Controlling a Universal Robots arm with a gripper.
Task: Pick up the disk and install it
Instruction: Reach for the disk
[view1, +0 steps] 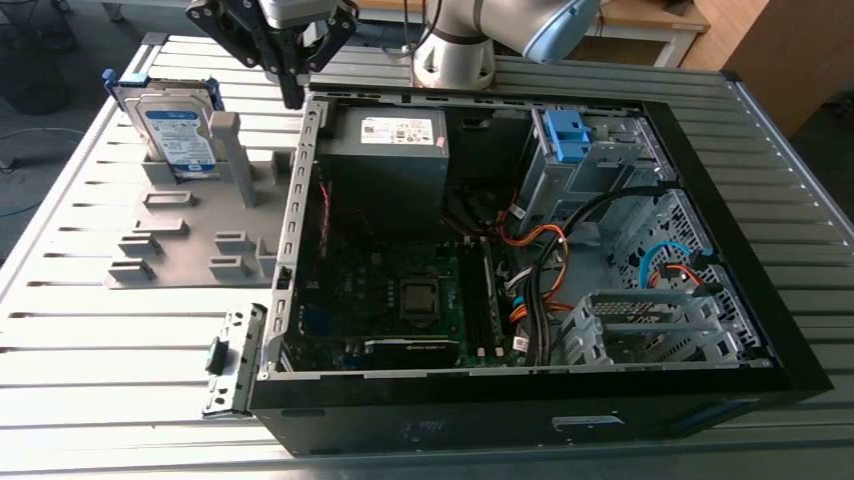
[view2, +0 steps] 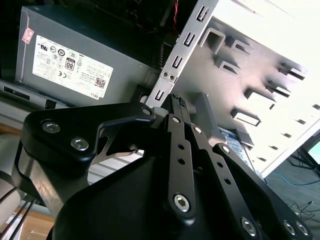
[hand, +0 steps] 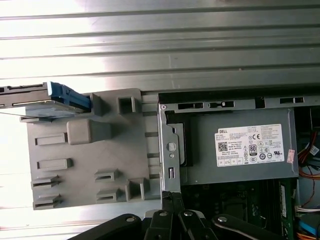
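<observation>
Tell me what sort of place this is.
Probably a robotics lab bench: an open desktop computer case lies on a slotted aluminium table, beside a grey fixture plate holding the disk on edge.

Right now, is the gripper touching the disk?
Apart. In the exterior view the gripper hangs over the computer case's edge, while the disk stands in the grey holder, with bare table showing between them.
</observation>
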